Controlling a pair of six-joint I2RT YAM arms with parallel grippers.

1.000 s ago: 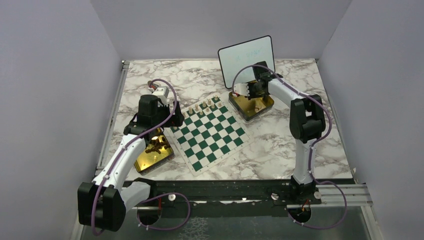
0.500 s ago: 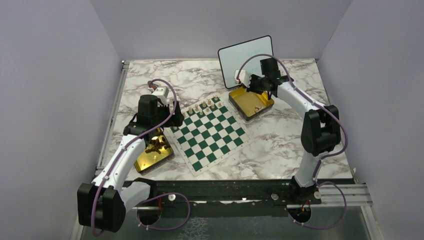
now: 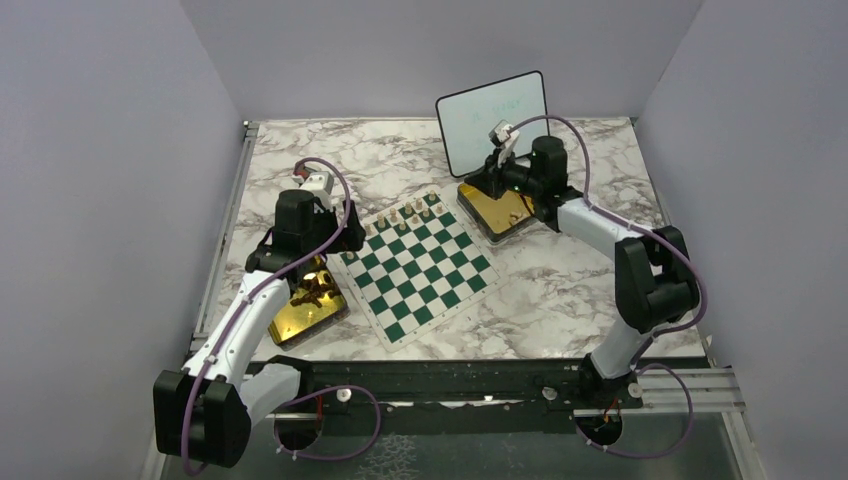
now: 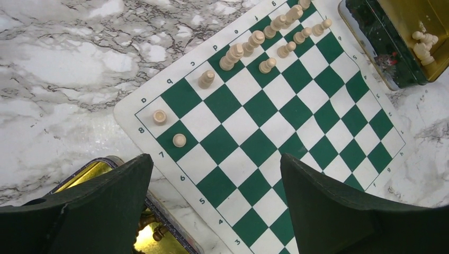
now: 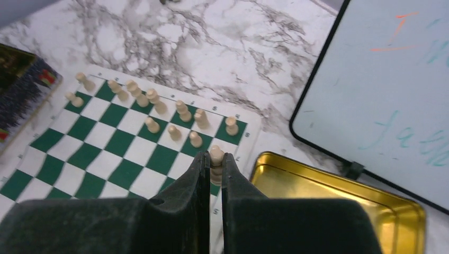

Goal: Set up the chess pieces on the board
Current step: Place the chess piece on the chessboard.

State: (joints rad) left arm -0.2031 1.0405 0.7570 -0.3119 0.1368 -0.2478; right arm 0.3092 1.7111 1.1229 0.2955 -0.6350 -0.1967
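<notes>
Pinching one pale piece (image 5: 216,154) upright in the right claw (image 5: 214,162), fingers clenched on its sides, high above the back left corner of the right tin (image 5: 339,197). Looking past that claw at more pale pieces (image 5: 153,96), standing in two uneven rows along the board's far edge, the back row fuller than the front one. Catching, behind the right tin, a whiteboard (image 5: 381,90) propped upright and carrying faint orange and teal scribbles. Keeping a few more pale chessmen (image 4: 423,45) heaped in one corner of that gold tin.

Holding the left claw (image 4: 215,159) released, fingers spread wide with nothing between them, above the board's left side, close to the left tin (image 3: 300,318). Framing, between those dark fingers, green and white squares and, at the board's nearest corner, two of the pale pieces, one behind the other. Showing dark brown pieces (image 3: 315,292) piled inside the left tin. Leaving the board lying flat and turned askew on the marble desk (image 3: 390,160), between the two tins and close to both.
</notes>
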